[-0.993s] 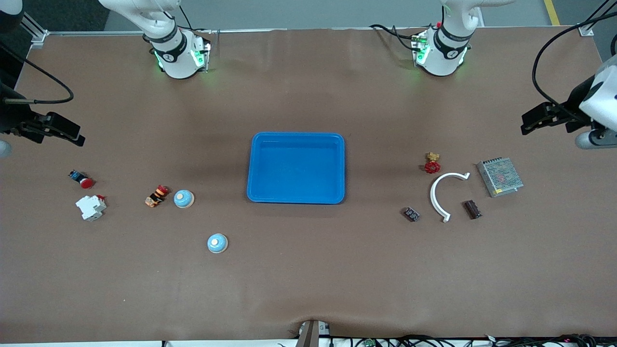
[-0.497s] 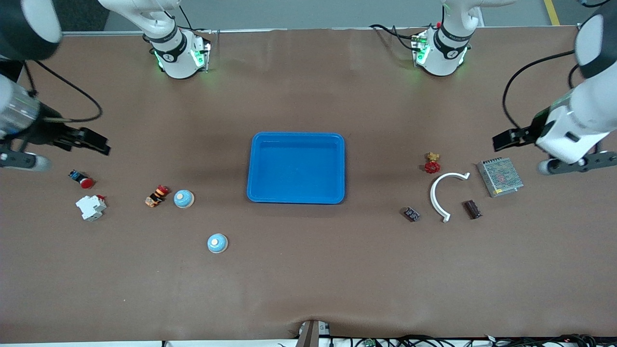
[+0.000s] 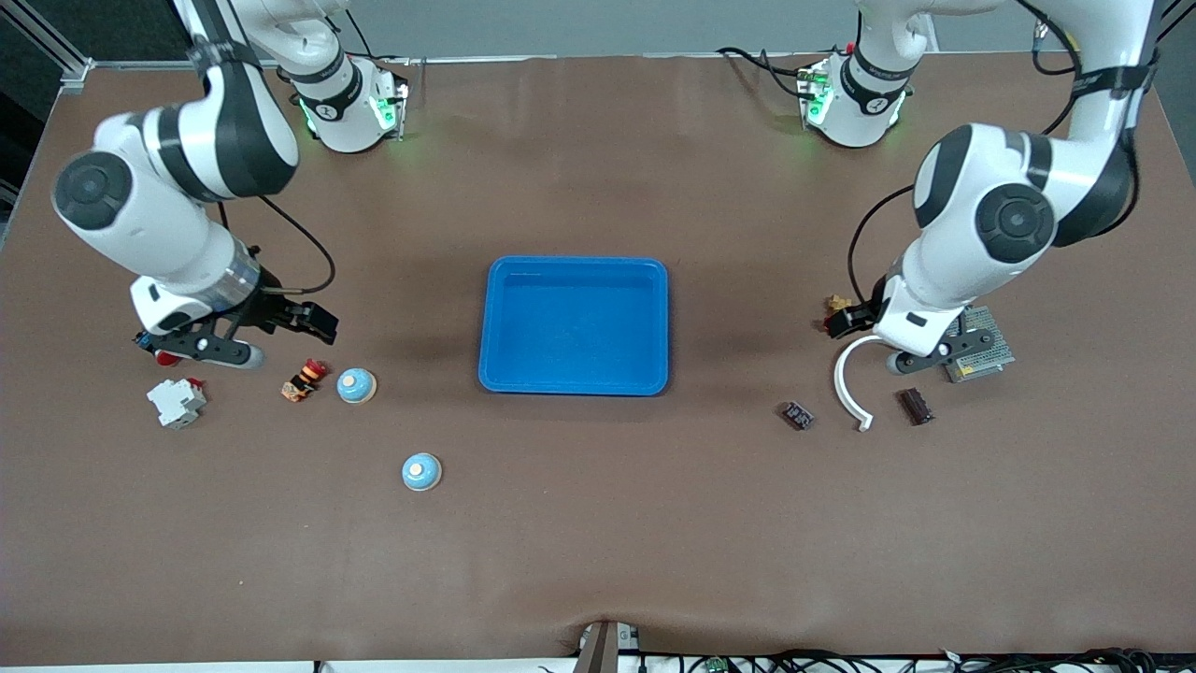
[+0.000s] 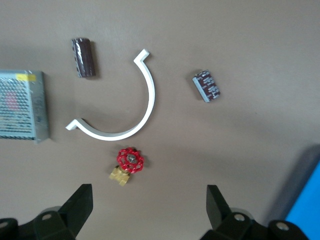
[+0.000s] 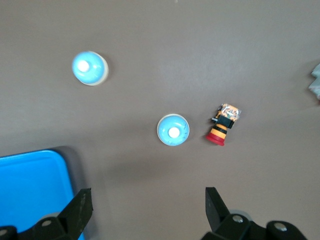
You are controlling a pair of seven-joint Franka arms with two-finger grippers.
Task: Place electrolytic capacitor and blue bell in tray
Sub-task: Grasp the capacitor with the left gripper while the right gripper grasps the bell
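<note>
Fingers: left gripper spread apart, empty, over the red valve; right gripper likewise apart, empty, near the tray. Tray: mid-surface. Two blue bells toward the right arm's end of it; cylindrical capacitor toward the left arm's end.

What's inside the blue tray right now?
Nothing can be seen in the tray: its whole blue floor shows bare in the front view. No arm covers any part of it. Both blue bells sit outside it on the table.
</note>
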